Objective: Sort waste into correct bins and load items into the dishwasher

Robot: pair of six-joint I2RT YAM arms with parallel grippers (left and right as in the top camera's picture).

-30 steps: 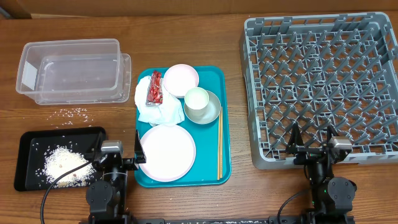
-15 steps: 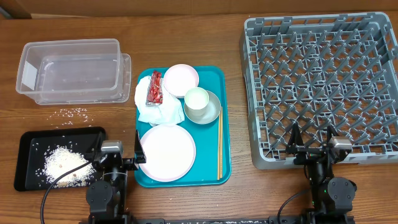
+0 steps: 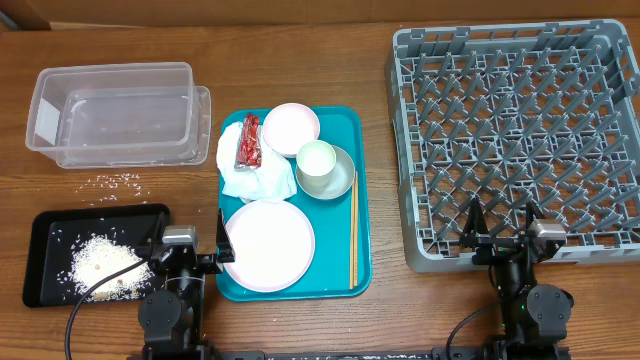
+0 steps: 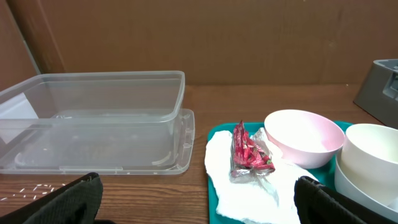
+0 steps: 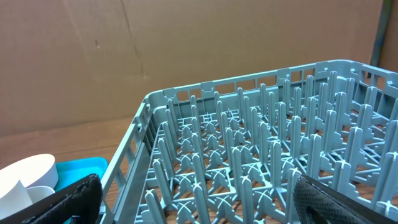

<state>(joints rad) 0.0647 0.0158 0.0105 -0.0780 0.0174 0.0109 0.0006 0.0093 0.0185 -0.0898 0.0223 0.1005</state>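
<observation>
On the teal tray [image 3: 333,258] lie a large pink plate [image 3: 268,245], a small pink bowl [image 3: 291,128], a whitish cup [image 3: 316,163] inside a grey-green bowl [image 3: 343,183], chopsticks [image 3: 353,228], and a white napkin [image 3: 258,178] with a red wrapper [image 3: 249,141] on top. The wrapper [image 4: 249,152] and napkin [image 4: 264,190] show ahead in the left wrist view. My left gripper [image 3: 190,235] [image 4: 199,205] is open and empty at the tray's near left corner. My right gripper [image 3: 502,225] [image 5: 199,202] is open and empty at the near edge of the grey dish rack [image 3: 400,150] [image 5: 261,149].
A clear tub [image 3: 115,112] [image 4: 93,118] stands at the far left. A black tray [image 3: 50,235] holding rice sits at the near left, with loose grains [image 3: 118,182] on the wood between them. A cardboard wall backs the table.
</observation>
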